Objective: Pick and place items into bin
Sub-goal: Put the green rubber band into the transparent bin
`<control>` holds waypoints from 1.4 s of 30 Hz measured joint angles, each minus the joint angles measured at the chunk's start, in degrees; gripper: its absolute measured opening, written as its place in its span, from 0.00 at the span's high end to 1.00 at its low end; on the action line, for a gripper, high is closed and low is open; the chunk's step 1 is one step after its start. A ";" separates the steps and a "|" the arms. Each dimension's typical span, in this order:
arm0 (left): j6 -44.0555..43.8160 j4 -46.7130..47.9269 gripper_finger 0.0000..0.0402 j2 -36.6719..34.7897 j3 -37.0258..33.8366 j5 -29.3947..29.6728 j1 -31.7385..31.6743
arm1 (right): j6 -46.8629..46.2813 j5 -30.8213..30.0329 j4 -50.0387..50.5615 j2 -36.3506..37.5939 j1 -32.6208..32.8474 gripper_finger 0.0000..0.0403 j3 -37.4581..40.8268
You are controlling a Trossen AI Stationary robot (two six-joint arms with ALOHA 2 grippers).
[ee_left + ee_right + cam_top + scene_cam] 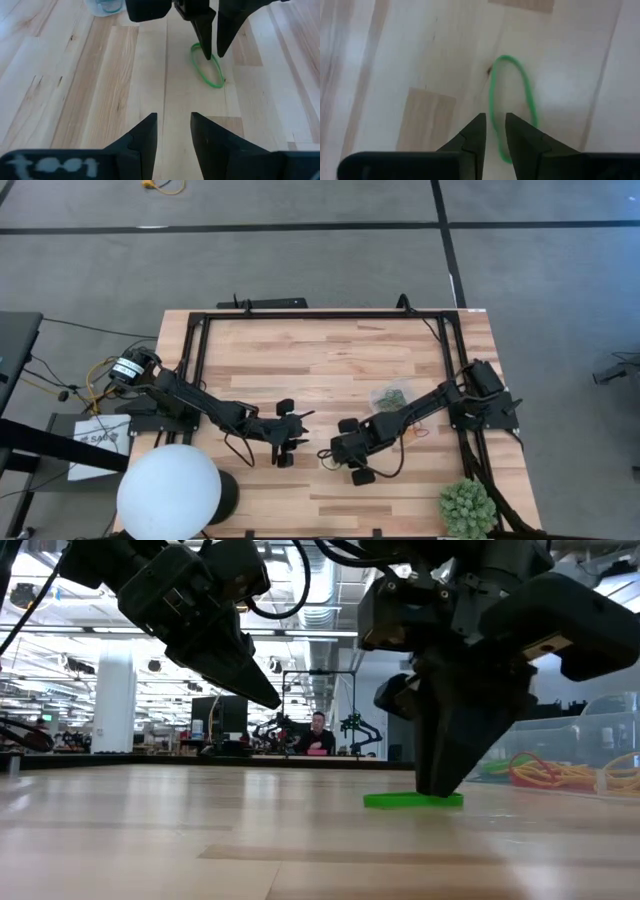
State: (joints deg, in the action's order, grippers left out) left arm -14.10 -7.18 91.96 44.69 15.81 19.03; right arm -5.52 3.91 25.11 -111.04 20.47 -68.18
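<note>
Counter's pretty busy at the edges: a white globe (168,491) sits at the near left corner, a spiky green plant (467,507) at the near right, and black cables (487,480) run down the right side. None of that blocks the middle.

The right gripper (212,54) is tips-down on the wood, its fingers slightly apart and straddling one side of a green rubber band (207,70) that lies flat on the counter (330,370); nothing's lifted. The left gripper (172,127) hangs just beside it, above the counter, fingers apart and empty.

The clear bin (391,398) sits a little behind the right gripper. From overhead you barely see what's in it, but the low view shows red, green and yellow bands (545,772) piled inside. The overhead also hardly shows the green band at all; both wrist cameras catch it clearly.
</note>
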 joint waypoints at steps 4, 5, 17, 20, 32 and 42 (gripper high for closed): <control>0.00 0.00 0.73 0.00 0.00 0.00 0.00 | 0.21 -1.76 -0.12 0.15 0.51 0.83 0.00; 0.01 0.00 0.73 0.00 0.00 0.00 0.00 | 0.74 -2.42 -0.06 0.15 0.50 0.83 0.00; -0.01 0.00 0.73 0.00 0.00 0.00 0.00 | 2.10 -6.94 0.03 0.17 -0.04 0.83 0.00; -0.03 0.00 0.73 0.00 0.00 0.00 0.00 | 2.10 -6.82 0.14 0.17 -0.02 0.83 0.00; -0.12 0.00 0.73 0.00 0.00 0.00 0.00 | 2.04 -1.67 -3.13 -0.42 -2.77 0.83 2.47; -0.12 -0.02 0.73 0.00 0.00 0.00 0.00 | 5.07 -0.13 -3.17 -0.49 -4.12 0.98 2.67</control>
State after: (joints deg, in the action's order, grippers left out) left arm -14.22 -7.20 91.96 44.69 15.81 19.03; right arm -0.45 3.78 21.95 -111.54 16.35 -65.52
